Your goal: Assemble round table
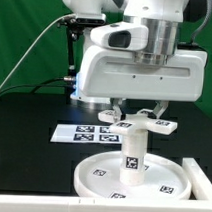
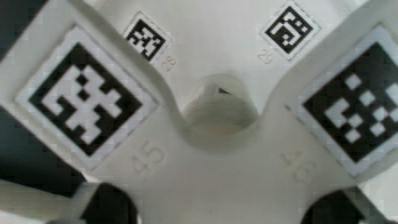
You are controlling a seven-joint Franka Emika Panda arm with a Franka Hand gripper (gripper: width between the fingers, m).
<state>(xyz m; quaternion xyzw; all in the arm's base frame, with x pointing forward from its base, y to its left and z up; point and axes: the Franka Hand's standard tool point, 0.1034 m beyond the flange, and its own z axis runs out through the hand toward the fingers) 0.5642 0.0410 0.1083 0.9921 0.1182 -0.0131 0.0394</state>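
Round table foot (image 1: 136, 124) sits atop the upright leg (image 1: 133, 155), standing on the disc (image 1: 91, 178).
You see the hand (image 1: 136, 114) closed, its fingers gripping the foot.

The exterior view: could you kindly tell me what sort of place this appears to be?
Probably a robotics lab bench: a green backdrop, a black table bearing the marker board, and a Panda arm above the tagged round disc and leg.

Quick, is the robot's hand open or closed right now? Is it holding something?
Gripper: closed; its fingers reach down on either side of the cross-shaped foot and pinch it.
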